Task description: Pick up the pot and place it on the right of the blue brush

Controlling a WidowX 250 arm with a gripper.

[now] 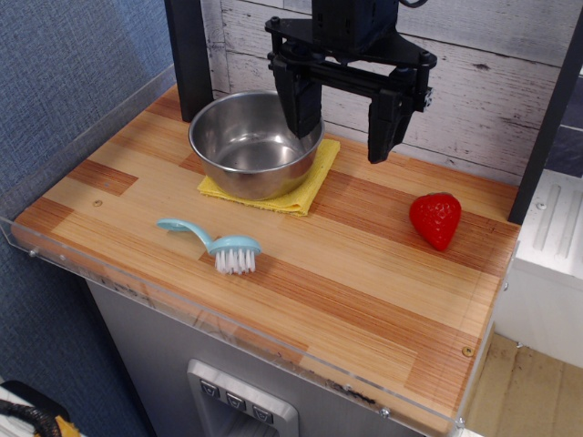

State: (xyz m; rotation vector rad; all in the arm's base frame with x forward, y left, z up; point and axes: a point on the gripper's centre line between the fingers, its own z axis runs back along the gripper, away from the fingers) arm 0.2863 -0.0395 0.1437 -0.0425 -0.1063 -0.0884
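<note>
The shiny steel pot point(248, 144) sits on a yellow cloth point(305, 187) at the back left of the wooden tabletop. The light blue brush point(214, 242) lies in front of it, bristles down, handle pointing left. My black gripper point(344, 137) hangs open above the pot's right rim. Its left finger point(299, 105) is over the inside of the pot at the right rim. Its right finger point(383, 123) is outside the pot, to the right of the cloth. It holds nothing.
A red toy strawberry point(435, 219) lies right of centre. A black post point(191, 59) stands behind the pot's left side. A clear plastic lip point(228, 319) runs along the table's front and left edges. Bare wood lies right of the brush.
</note>
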